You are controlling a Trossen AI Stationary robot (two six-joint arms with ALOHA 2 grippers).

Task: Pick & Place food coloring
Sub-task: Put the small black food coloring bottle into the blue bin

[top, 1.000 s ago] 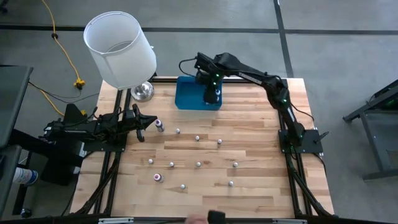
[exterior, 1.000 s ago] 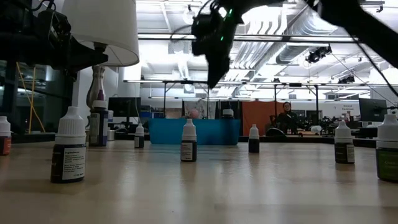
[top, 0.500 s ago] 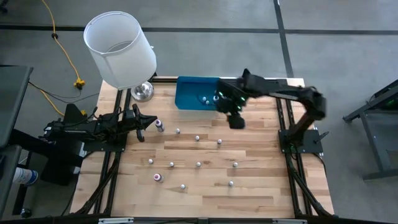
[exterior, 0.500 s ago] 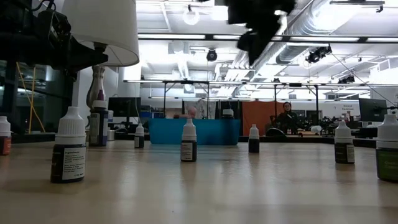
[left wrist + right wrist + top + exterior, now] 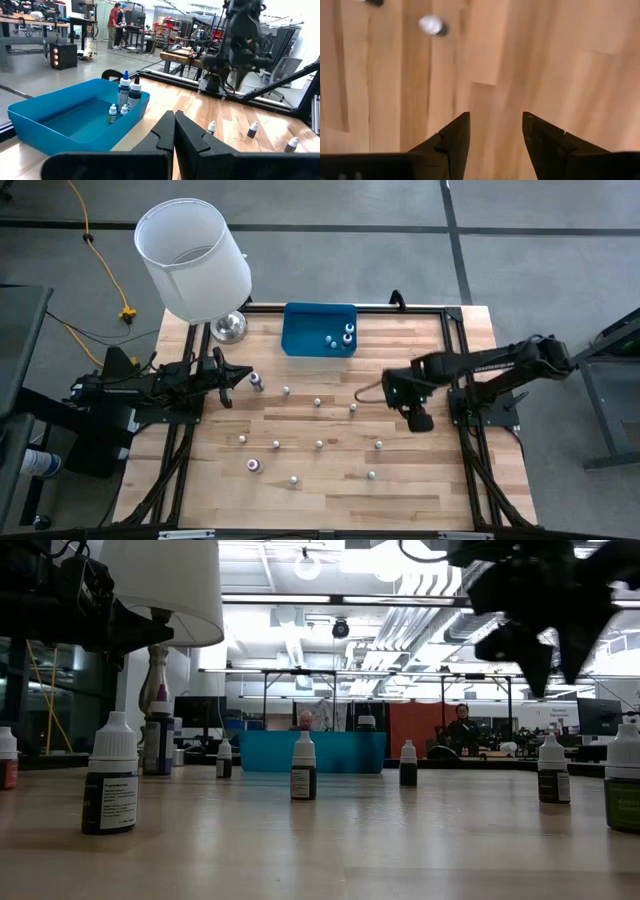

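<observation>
the right hand [image 5: 418, 418] hangs empty, fingers partly open, above bare wood of the pale butcher-block bench [image 5: 420, 480]. the nearest small white-capped food coloring bottle [image 5: 379, 445] stands just beside it, others scattered mid-bench (a few already sit in the blue plastic tray [image 5: 300, 330]). best to centre over one cap, descend straight, and close gently. the left hand [image 5: 232, 380] waits pinched shut at the bench's left edge.

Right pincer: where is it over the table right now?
In the high view the open, empty right pincer hangs over the wooden table's right side, with a white-capped dropper bottle nearest, well short of the blue plastic bin.
</observation>
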